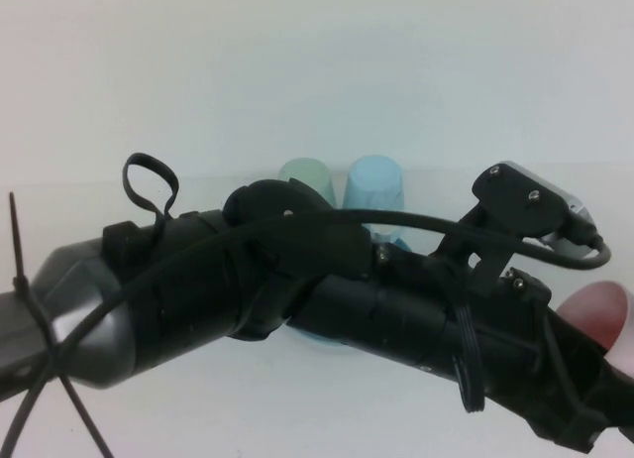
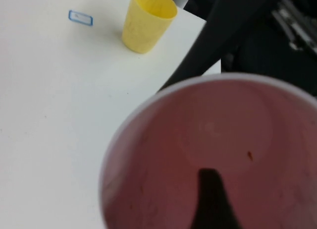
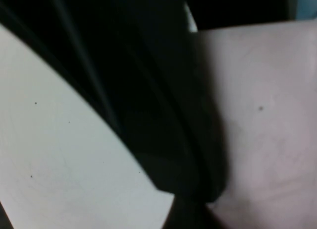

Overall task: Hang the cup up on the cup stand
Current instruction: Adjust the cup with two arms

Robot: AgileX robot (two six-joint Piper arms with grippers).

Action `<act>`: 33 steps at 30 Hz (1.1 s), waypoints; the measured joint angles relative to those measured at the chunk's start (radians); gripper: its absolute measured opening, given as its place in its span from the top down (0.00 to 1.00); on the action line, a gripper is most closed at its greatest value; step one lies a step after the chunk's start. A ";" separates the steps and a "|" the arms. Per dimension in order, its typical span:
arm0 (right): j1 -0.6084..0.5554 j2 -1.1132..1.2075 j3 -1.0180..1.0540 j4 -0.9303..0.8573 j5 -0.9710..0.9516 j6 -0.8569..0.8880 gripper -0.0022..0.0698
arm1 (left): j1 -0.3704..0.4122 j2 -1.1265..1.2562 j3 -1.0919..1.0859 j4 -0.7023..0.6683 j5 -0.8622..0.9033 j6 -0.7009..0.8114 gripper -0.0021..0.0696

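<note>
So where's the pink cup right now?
The pink cup peeks out at the far right of the high view, behind the crossed black arms. The left wrist view looks into its mouth, with a yellow cup standing beyond.

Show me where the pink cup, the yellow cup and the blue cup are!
pink cup (image 2: 213, 154): left wrist view, on its inside wall.
yellow cup (image 2: 146, 23): left wrist view, on its side.
blue cup (image 1: 373, 185): high view, on its side, behind the arms.
</note>
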 joint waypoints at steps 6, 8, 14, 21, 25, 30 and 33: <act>0.000 0.002 0.000 0.000 0.000 0.000 0.20 | 0.000 0.002 0.000 -0.004 0.001 0.000 0.82; 0.000 0.002 0.000 -0.002 0.002 -0.006 0.20 | 0.000 0.002 0.000 -0.007 0.001 0.000 0.85; 0.001 0.002 0.000 -0.002 0.019 -0.038 0.20 | 0.000 0.002 0.000 -0.015 0.009 -0.008 0.97; 0.002 0.002 0.000 -0.002 0.006 -0.029 0.08 | 0.002 0.002 0.000 -0.091 0.031 -0.020 0.97; 0.002 0.002 0.000 -0.002 -0.015 -0.006 0.02 | 0.032 0.002 0.000 -0.128 0.050 -0.020 0.97; 0.002 -0.007 0.000 -0.049 -0.018 0.025 0.01 | 0.093 0.002 0.000 -0.197 0.134 -0.020 0.97; 0.002 -0.033 0.000 -0.095 -0.019 0.083 0.01 | 0.138 0.002 0.000 -0.223 0.160 -0.020 0.97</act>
